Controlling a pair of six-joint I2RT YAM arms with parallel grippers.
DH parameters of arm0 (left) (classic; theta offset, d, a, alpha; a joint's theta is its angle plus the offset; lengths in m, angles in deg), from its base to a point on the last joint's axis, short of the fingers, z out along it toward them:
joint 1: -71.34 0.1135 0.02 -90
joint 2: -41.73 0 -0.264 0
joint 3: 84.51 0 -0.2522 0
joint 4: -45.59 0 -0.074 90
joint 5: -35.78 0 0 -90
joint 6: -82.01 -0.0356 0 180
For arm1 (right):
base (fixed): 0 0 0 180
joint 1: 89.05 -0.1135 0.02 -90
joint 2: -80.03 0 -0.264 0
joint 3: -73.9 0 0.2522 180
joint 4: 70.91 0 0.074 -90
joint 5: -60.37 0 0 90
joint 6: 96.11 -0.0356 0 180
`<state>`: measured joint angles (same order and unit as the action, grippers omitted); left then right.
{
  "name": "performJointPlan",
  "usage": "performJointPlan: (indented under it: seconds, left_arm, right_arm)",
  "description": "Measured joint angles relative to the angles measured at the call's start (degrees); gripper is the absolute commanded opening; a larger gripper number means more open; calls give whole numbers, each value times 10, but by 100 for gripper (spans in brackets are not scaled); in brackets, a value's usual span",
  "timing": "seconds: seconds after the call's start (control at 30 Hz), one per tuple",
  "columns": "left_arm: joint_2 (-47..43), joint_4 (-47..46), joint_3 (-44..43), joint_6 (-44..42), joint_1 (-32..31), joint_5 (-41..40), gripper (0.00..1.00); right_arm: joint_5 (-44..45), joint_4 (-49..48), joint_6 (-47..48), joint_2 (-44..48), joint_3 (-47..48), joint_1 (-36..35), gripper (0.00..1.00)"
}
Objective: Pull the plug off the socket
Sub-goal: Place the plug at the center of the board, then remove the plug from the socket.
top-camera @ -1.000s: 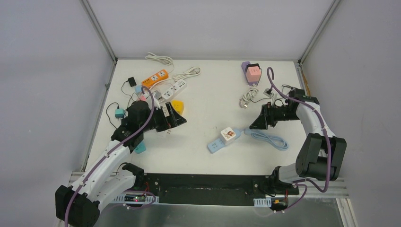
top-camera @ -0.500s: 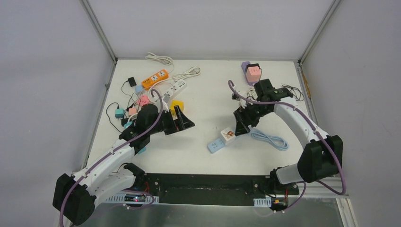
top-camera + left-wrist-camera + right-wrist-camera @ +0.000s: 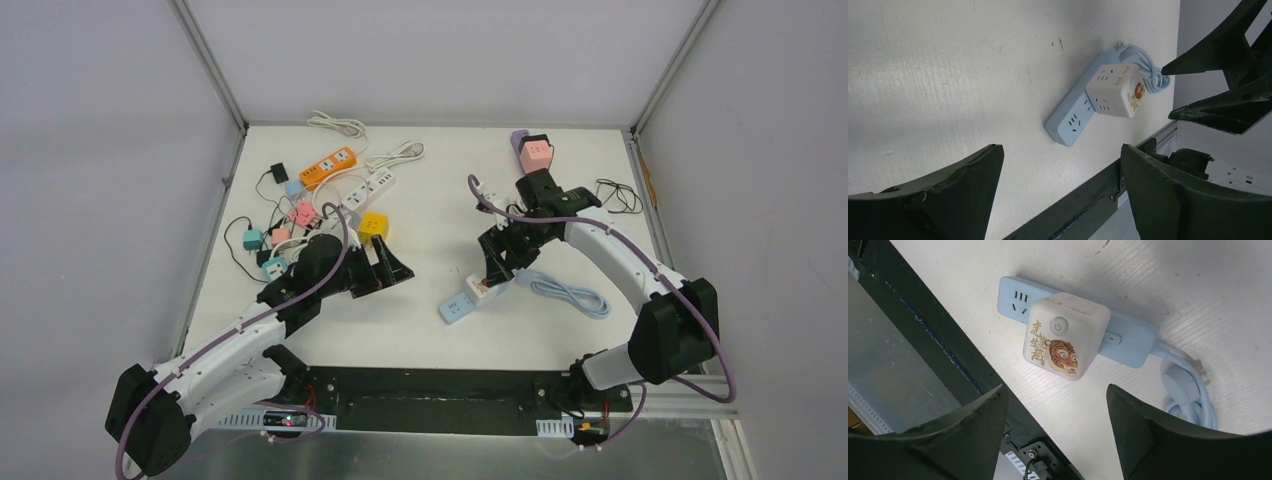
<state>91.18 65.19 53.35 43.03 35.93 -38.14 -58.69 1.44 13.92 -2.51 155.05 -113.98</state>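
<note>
Top external — right arm (image 3: 618, 250) arched, jaws spread, seemingly over plug (image 3: 483, 284)

Table (image 3: 1198, 280): white, matt, finely ridged grain. Power strip (image 3: 1130, 342), centre of frame: pale blue plastic, smooth, low sheen. Cube adapter (image 3: 1065, 335) on it: cream plastic, satin, printed tiger graphic. Cable (image 3: 1164, 352): smooth blue plastic sheath. Right gripper (image 3: 1056, 388) fingers (image 3: 1173, 440): black plastic, matt, coarse-edged. Rail (image 3: 903, 290), left of frame: black, matt.
</note>
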Motion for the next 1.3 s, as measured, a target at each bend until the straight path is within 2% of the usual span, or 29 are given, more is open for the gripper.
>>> performJointPlan:
  seconds: [0.33, 0.4, 0.47, 0.53, 0.97, 1.3]
  left_arm:
    - [-9, 0, 14, 9, -3, -21, 89]
    - [-5, 0, 14, 9, -3, -23, 89]
    - [3, -1, 14, 9, -3, -23, 89]
    - [13, -6, 14, 9, -3, -23, 89]
    - [78, -34, 14, 4, -3, -23, 90]
    - [84, -51, 14, 2, -3, -23, 90]
  right_arm:
    - [42, -53, -66, -18, -6, -52, 79]
    - [59, -64, -78, -23, -9, -63, 82]
    - [73, -74, -88, -30, -11, -71, 89]
    - [85, -84, -99, -36, -16, -76, 91]
    - [134, -113, -127, -60, -38, -115, 89]
    - [199, -124, -135, -91, -45, -159, 82]
